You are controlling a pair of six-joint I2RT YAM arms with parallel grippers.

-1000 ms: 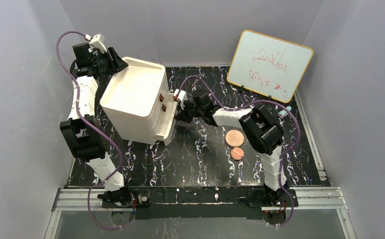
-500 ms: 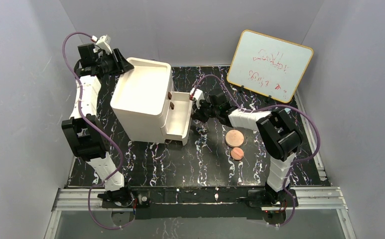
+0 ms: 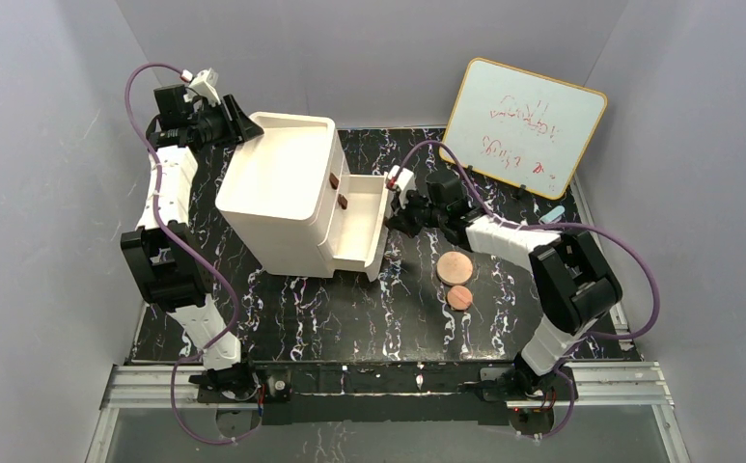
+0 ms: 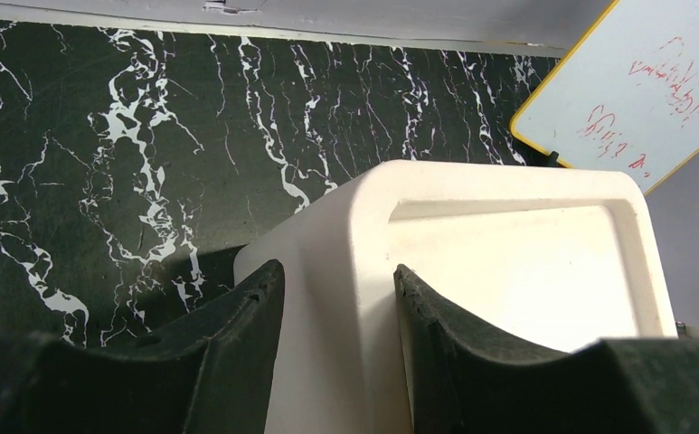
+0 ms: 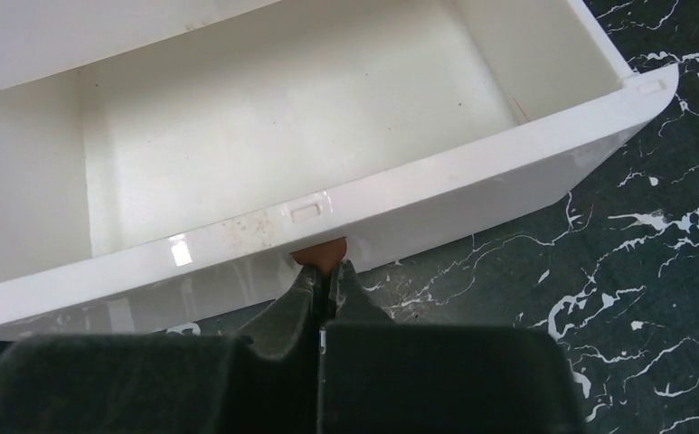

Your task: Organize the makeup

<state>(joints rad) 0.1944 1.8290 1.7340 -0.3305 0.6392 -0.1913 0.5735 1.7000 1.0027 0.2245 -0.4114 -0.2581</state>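
Two pieces of makeup lie on the black marble table right of centre: a larger copper-pink disc (image 3: 454,266) and a smaller one (image 3: 459,297) just in front of it. A white drawer organizer (image 3: 282,203) stands at the back left. My left gripper (image 3: 243,130) (image 4: 336,276) is shut on its back rim (image 4: 368,226), one finger on each side of the wall. My right gripper (image 3: 395,207) (image 5: 329,269) is shut on the brown knob (image 5: 321,253) of the bottom drawer (image 5: 400,203), which is pulled out and empty.
Two more brown knobs (image 3: 339,191) show on the upper drawer fronts. A whiteboard (image 3: 523,125) leans at the back right, with a small light-blue cylinder (image 3: 555,212) near its foot. Grey walls enclose the table on three sides.
The organizer has shifted to the right and turned. My right gripper has moved right with the knob, and the bottom drawer has come further out. Both discs lie where they were.
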